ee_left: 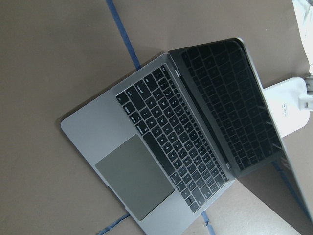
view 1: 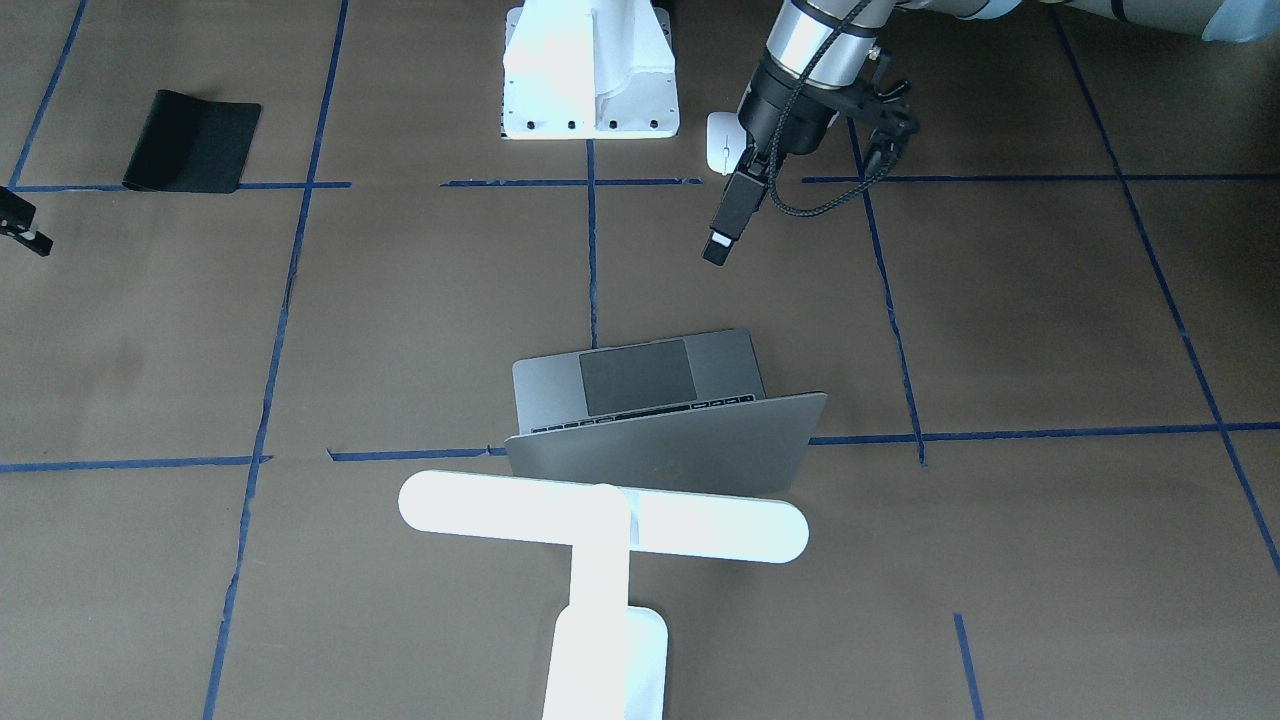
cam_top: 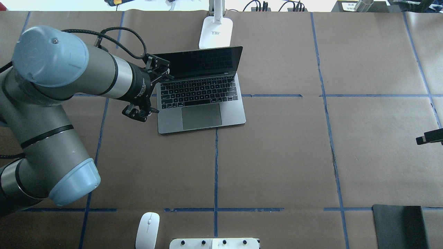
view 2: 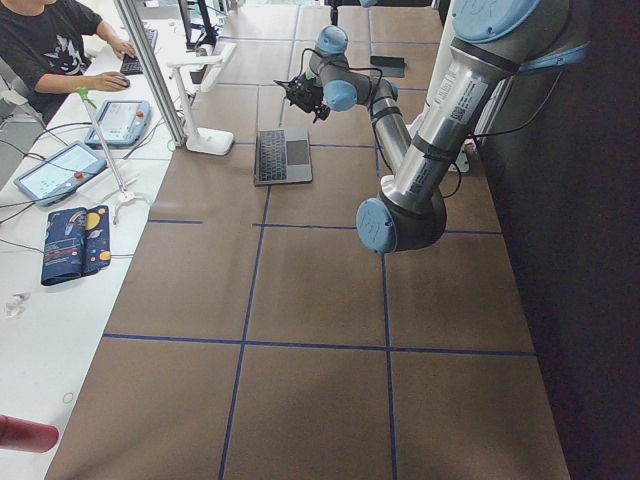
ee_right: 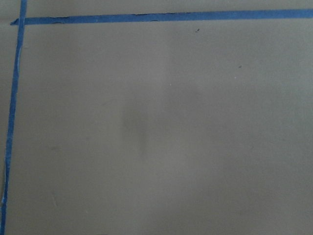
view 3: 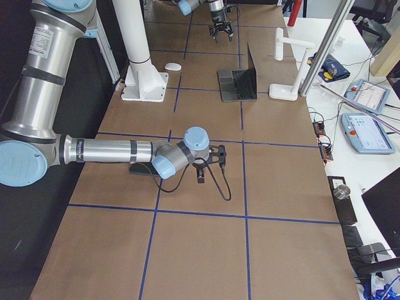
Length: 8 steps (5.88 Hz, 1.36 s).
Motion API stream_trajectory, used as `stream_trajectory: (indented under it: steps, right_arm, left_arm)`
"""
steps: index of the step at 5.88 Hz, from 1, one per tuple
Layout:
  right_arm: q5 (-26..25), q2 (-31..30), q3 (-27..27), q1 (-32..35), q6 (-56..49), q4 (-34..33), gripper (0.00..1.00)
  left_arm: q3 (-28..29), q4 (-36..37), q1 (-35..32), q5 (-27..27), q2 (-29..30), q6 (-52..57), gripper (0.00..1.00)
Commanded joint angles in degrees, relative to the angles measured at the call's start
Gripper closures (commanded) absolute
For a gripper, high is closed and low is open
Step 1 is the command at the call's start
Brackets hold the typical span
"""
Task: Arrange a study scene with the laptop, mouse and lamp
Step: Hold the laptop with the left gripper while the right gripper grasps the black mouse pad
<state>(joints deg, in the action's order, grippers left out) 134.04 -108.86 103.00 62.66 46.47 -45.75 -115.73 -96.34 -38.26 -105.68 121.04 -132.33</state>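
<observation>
The grey laptop [cam_top: 200, 93] stands open at the table's middle; its lid back shows in the front view [view 1: 660, 440] and its keyboard in the left wrist view [ee_left: 166, 161]. The white lamp [view 1: 600, 520] stands just behind the lid, base on the table [cam_top: 215, 33]. The white mouse [cam_top: 147, 230] lies near the robot's base, partly behind the left wrist in the front view [view 1: 718, 145]. My left gripper [view 1: 717, 250] hangs above the table beside the laptop's left side, open and empty. My right gripper [cam_top: 429, 137] hovers far to the right, open and empty.
A black flat mat [cam_top: 398, 224] lies at the near right corner [view 1: 190, 140]. The white bolted pedestal [view 1: 590, 80] stands at the robot's base, next to the mouse. Blue tape lines cross the brown table cover [ee_right: 146, 17]. Operator desks with tablets line the far edge.
</observation>
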Motion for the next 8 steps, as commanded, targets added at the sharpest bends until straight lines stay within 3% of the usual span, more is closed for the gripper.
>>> stream_trajectory:
  steps: [1,3,5,6,7,8]
  right_arm:
    - [-3.34,-6.59,3.67,-8.84,21.83,8.57,0.04]
    - [-3.87,-13.73,5.81,-13.5,22.26,8.57,0.02]
    - [-9.12,-13.49,2.23,-24.82,23.05,8.49,0.02]
    - [-12.89,-12.88,2.21,-30.35,29.32,8.57,0.02]
    - [-14.4,-12.52,2.21,-32.5,30.16,8.66,0.04]
    - [-14.42,-12.52,2.21,-33.73,30.7,8.66,0.15]
  left_arm:
    - [-0.11,0.01,0.03,-0.05,-0.01,0.15,0.0]
    - [-0.2,0.01,0.12,-0.05,-0.01,1.02,0.0]
    - [-1.07,0.01,0.03,-0.05,-0.1,1.99,0.0]
    - [-1.51,0.09,0.03,-0.05,-0.1,1.99,0.0]
    - [-1.78,0.1,-0.06,-0.14,-0.19,1.99,0.0]
    - [-2.39,0.53,-0.06,-0.14,-0.19,1.99,0.0]
